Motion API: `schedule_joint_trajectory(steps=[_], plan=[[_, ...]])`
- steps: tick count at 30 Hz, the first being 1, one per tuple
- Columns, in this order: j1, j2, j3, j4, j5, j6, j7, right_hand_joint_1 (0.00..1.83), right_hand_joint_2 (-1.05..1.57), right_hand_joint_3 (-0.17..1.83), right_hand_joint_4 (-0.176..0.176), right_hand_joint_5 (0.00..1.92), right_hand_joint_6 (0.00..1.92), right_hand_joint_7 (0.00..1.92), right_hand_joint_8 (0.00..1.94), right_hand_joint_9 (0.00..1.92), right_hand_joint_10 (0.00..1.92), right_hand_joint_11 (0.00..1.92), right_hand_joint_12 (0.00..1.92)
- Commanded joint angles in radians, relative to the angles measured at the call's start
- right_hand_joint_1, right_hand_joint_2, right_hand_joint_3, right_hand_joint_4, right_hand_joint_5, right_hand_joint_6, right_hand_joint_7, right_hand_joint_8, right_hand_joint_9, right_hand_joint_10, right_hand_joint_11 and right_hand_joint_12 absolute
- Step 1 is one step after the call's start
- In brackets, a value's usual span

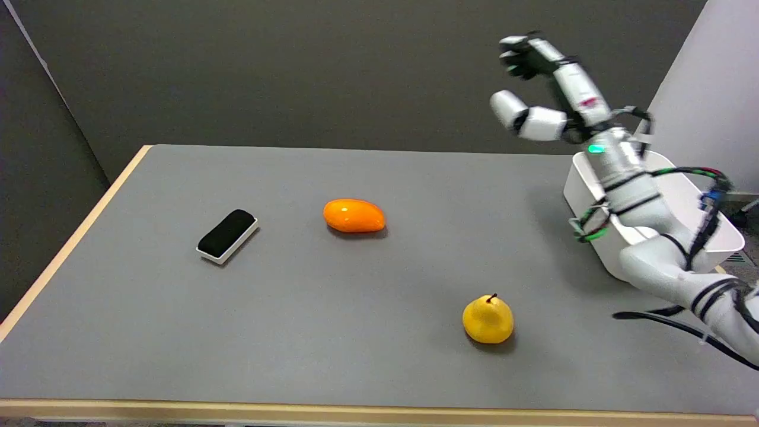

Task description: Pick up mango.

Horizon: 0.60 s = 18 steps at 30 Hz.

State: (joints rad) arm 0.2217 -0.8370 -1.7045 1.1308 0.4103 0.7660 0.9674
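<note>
Mango (354, 215) lies on the grey table (379, 356), well apart from the right hand (536, 89) and far below its fingers (514, 56). From the fingers it sits down and to the picture's left, toward the near side of the table. Its long axis runs almost left to right across the picture, with the narrower end pointing to the right, so this end is the one closest to the hand. The right hand is raised in the air above the far right part of the table, over a white bin (652, 237). The fingers are spread apart, with the thumb held away from the others, and they hold nothing. I judge that the reach has begun, but the hand must still travel left and come down. A grasp across the short width of the fruit looks the most natural. A yellow pear (488, 320) also lies below the fingers but nearer the camera, and a black eraser (227, 235) lies beyond the mango, farther left.
</note>
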Motion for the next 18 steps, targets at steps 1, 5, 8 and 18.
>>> schedule_joint_trajectory(steps=[1, 5, 8, 18], plan=[[0.138, -0.164, -0.304, 0.448, -0.108, -0.741, -0.671, 0.46, 0.64, 0.84, -0.022, 0.27, 0.49, 0.44, 0.48, 0.35, 1.0, 0.24, 1.44], [0.16, -0.228, -0.364, 0.454, -0.111, -0.827, -0.685, 0.41, 0.63, 0.82, -0.045, 0.26, 0.48, 0.4, 0.44, 0.29, 0.94, 0.22, 1.43], [0.173, -0.278, -0.405, 0.43, -0.146, -0.868, -0.685, 0.38, 0.62, 0.81, -0.066, 0.25, 0.46, 0.36, 0.41, 0.25, 0.89, 0.2, 1.41], [0.207, -0.393, -0.421, 0.307, -0.19, -0.888, -0.685, 0.34, 0.6, 0.79, -0.102, 0.19, 0.41, 0.23, 0.33, 0.11, 0.75, 0.12, 1.33]])
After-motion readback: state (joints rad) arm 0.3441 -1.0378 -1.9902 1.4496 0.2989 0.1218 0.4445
